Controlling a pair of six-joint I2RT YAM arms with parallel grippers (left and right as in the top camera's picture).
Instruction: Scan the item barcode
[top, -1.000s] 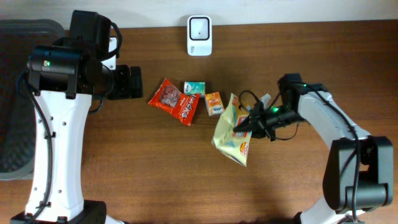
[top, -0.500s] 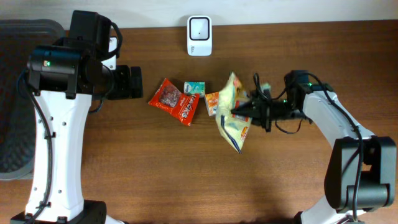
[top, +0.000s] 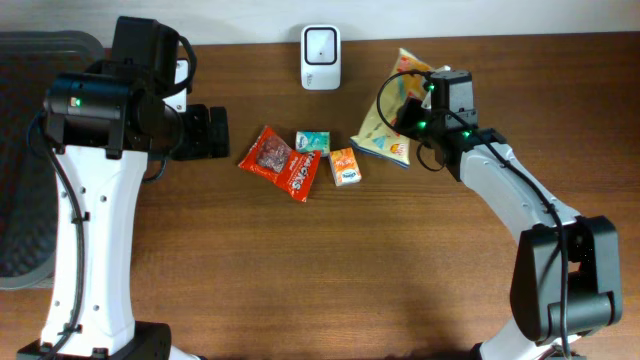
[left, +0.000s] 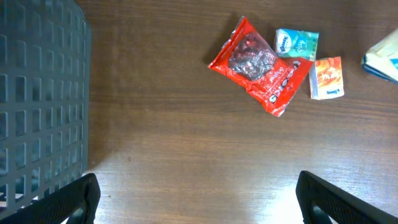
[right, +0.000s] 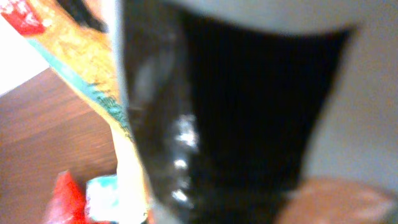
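Brown wood table (top: 300, 260) all the way across, with a grey mesh basket (top: 25, 150) hanging off the far left edge. Next to that the left gripper (left: 198, 183) just hovers over bare wood, fingers spread as wide as they go, holding nothing. Moving right there's a little cluster lying flat: a red pouch (top: 281, 160), a teal box (top: 312, 141) touching its upper corner, and an orange box (top: 344, 166) just beside those two. At the back edge, above the teal box, sits the white scanner (top: 320, 44). Right of it is the yellow bag (top: 383, 138), up off the table and tilted, pinched in the right gripper (top: 415, 105), whose fingers are clamped nearly together on the bag's upper part. The right wrist view is mostly blur, just a dark finger and a strip of the bag's yellow and teal edge. So progress-wise, I'd say the pickup is done and the bag is near the scanner, but it sits off to the side, not in front of the window. Can't spot the barcode anywhere, so lining it up and the actual scan look like what's left.
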